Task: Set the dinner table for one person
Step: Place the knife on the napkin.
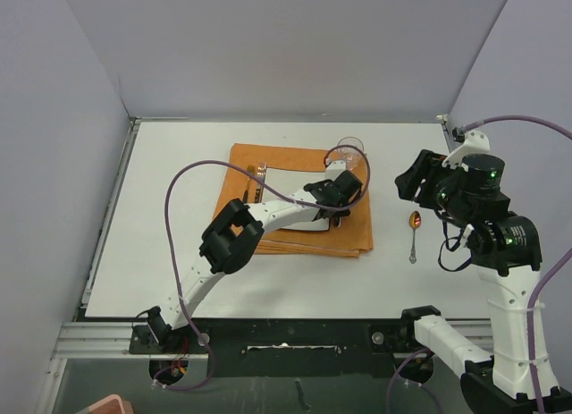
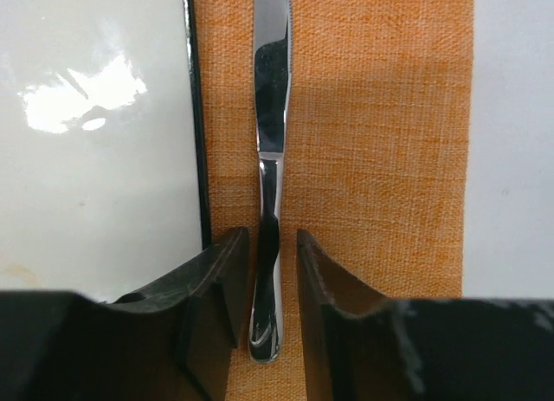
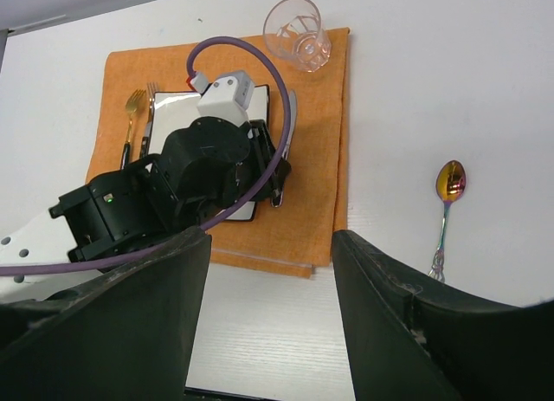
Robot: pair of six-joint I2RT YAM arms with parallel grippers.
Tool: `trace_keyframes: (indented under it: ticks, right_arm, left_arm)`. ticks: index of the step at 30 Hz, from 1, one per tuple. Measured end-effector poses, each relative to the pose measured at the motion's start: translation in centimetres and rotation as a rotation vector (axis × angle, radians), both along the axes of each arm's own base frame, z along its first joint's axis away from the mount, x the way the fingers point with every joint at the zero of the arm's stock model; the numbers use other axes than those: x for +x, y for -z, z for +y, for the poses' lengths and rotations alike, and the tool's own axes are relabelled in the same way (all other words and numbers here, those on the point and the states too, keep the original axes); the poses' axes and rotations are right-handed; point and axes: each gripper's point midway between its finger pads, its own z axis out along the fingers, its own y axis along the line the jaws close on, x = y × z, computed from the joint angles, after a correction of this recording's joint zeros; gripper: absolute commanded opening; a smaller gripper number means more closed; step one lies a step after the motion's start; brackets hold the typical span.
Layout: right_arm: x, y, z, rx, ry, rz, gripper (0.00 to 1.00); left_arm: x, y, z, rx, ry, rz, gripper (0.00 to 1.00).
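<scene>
One orange mat [image 2: 381,158] lies mid dinner table [image 1: 161,253], we note. On it, gold fork [image 3: 132,115] left of the white plate [image 2: 95,158], knife [image 2: 270,98] just right. The left gripper [image 2: 271,241] straddles the knife handle, jaws narrowly apart, not pinching. A glass [image 3: 297,33] at the mat's far-right corner; spoon [image 3: 448,193] on bare table; right gripper [image 3: 270,241] gapes wide, empty.

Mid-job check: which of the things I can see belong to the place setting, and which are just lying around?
Belongs to the job:
orange mat, white plate, knife between the left gripper fingers, gold fork, glass, spoon on the dinner table right of the mat.

Just there:
purple cable, pinkish thing below the table's near edge.
</scene>
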Motion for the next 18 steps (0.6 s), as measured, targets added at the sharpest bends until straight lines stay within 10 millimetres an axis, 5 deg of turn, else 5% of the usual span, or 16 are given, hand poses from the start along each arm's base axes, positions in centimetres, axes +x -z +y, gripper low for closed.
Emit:
trace_keyframes:
  ticks: [9,13,16,17,18]
  right_arm:
    - [0.4,0.0,-0.3,-0.004,0.020,0.000,0.60]
    - [0.6,0.0,-0.3,0.008,0.037,-0.005,0.60]
    - [0.6,0.9,-0.7,0.011,0.064,0.004,0.60]
    - [0.1,3.1,-1.6,-0.020,0.111,0.069,0.59]
    - [0.1,3.2,-1.6,-0.022,0.113,0.072,0.59]
  left_arm:
    - [-0.6,-0.2,-1.0,0.012,0.077,-0.033,0.43]
    - [-1.3,-2.1,-1.3,0.005,0.152,-0.038,0.44]
    - [-2.5,-6.8,-1.1,-0.054,0.211,-0.064,0.44]
    - [-4.2,-14.8,0.6,-0.137,0.270,-0.153,0.44]
    - [-4.2,-14.8,0.6,-0.137,0.270,-0.153,0.44]
